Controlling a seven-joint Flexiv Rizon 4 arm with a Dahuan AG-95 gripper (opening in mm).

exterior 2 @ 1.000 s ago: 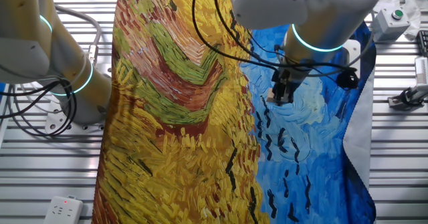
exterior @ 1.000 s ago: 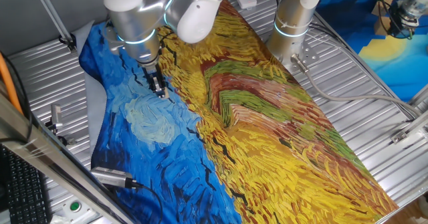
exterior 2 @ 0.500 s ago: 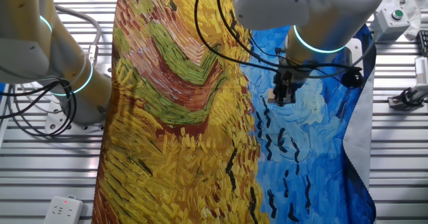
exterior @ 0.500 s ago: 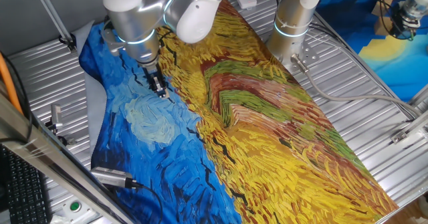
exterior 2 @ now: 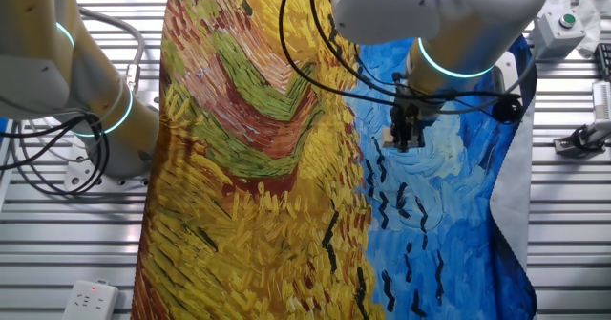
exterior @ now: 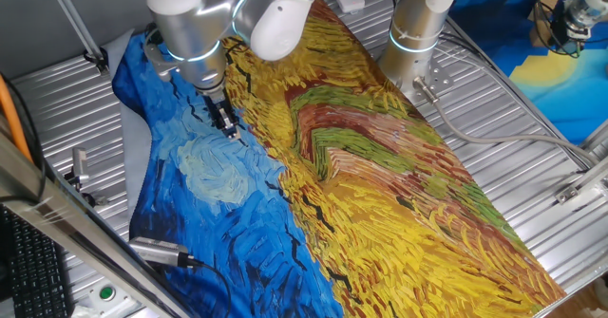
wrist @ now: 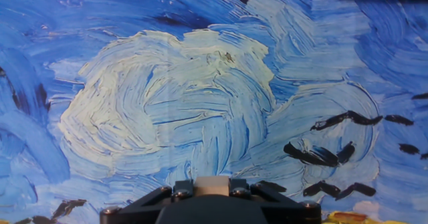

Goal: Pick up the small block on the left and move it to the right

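**Block pinched in the gripper above the blue part of the cloth**

One fixed view: I see the gripper (exterior: 226,123) hanging fingers-down from the arm (exterior: 190,33) over the painted cloth (exterior: 380,195), close to where the blue swirls meet the yellow strokes. The fingers are drawn close together. The small block is too small here for me to make out, so I report no orientation from this side. The cloth covers a ribbed metal table (exterior: 532,138); a second robot base (exterior: 418,33) stands at the far edge, and a keyboard (exterior: 28,261) lies at the lower left corner.

The other fixed view: I see the small block (exterior 2: 389,138) as a pale tan piece between the fingers, its exposed part showing at the gripper's (exterior 2: 405,138) left side. It sits over the blue area of the cloth (exterior 2: 248,167). I cannot tell whether it touches the cloth or clears it. Its long axis is not readable at this scale. A grey box with a green button (exterior 2: 558,29) rests on the table at upper right.

Hand view: the block (wrist: 212,186) shows as a pale flat face at the bottom centre, clamped between the dark gripper (wrist: 210,196) parts on both sides. The visible face runs wider than tall, left to right. Beyond it lies the white-blue swirl of the cloth (wrist: 174,110).
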